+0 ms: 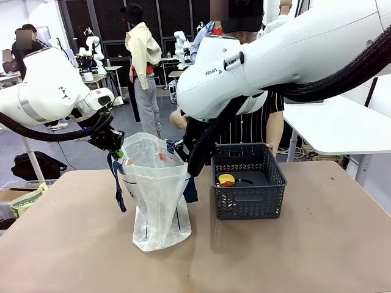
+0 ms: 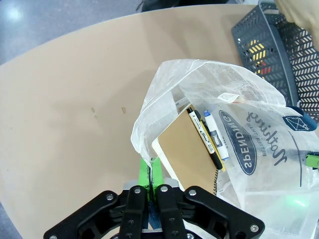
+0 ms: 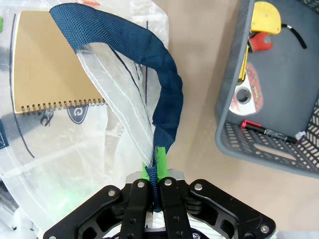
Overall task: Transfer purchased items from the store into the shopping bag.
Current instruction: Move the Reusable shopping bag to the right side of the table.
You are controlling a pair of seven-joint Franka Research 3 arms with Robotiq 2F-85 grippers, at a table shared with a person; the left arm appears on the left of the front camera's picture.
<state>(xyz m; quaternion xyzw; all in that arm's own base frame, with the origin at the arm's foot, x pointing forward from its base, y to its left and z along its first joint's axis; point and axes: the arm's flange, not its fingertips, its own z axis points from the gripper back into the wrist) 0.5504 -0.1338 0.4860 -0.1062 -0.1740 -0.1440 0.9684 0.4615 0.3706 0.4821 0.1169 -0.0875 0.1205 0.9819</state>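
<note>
The tan worktop carries two things near its middle. The bag stands upright, a little toward the left edge. The dark grey basket sits just beside it on the right, nearer the far edge. A person in a striped apron stands behind the basket at the far edge.

The bag is translucent white with dark lettering and a round logo on its side, and its mouth is held wide between the two arms. The left gripper is clamped on the bag's left rim. In the left wrist view its green pads pinch the thin plastic edge. A navy strap hangs below it down the bag's side. The right gripper is closed on the other navy handle where the strap meets the plastic, on the side of the bag facing the basket.

Inside the bag a brown spiral notebook leans against the wall. A few pens and markers lie along its edge.

In the basket there is a yellow and red item at one end. Near it lies a flat red and white pack with a round hole. A black pen with a red end rests on the floor by the latticed wall.
</note>
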